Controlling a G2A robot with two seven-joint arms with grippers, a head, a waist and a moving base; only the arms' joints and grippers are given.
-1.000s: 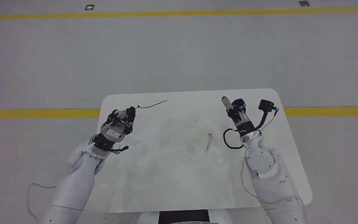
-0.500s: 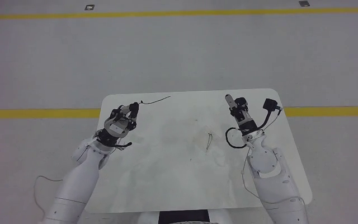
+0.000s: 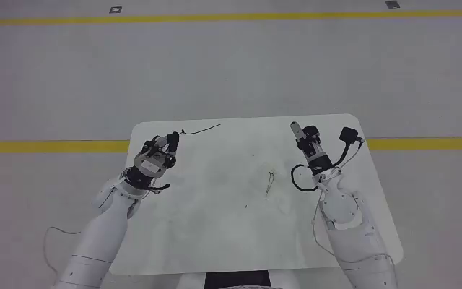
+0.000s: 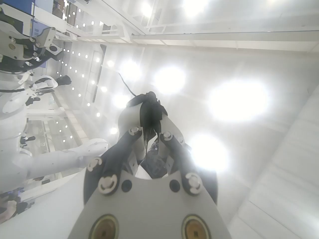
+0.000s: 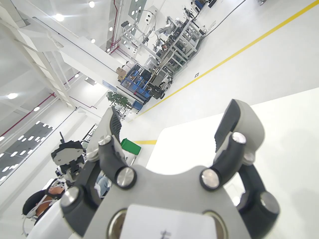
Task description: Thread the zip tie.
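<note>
Near: white table (image 3: 216, 246), rounded corners; thin dark strand (image 3: 270, 180) lying mid-table, apart from both arms. Farther: left gripper (image 3: 170, 140) raised by the far-left corner, fingers pinched on the zip tie (image 3: 202, 130); right gripper (image 3: 294, 128) raised far-right, fingers spread wide, holding nothing. Change: left gripper and zip tie sit slightly farther out than a second ago. Farthest: zip tie's tail runs along the far edge; arms well apart.

top view looks down on the whole counter (image 3: 216, 238); left end effector (image 4: 149, 103) camera faces the ceiling (image 4: 224, 58); right wrist view shares the counter's corner.
</note>
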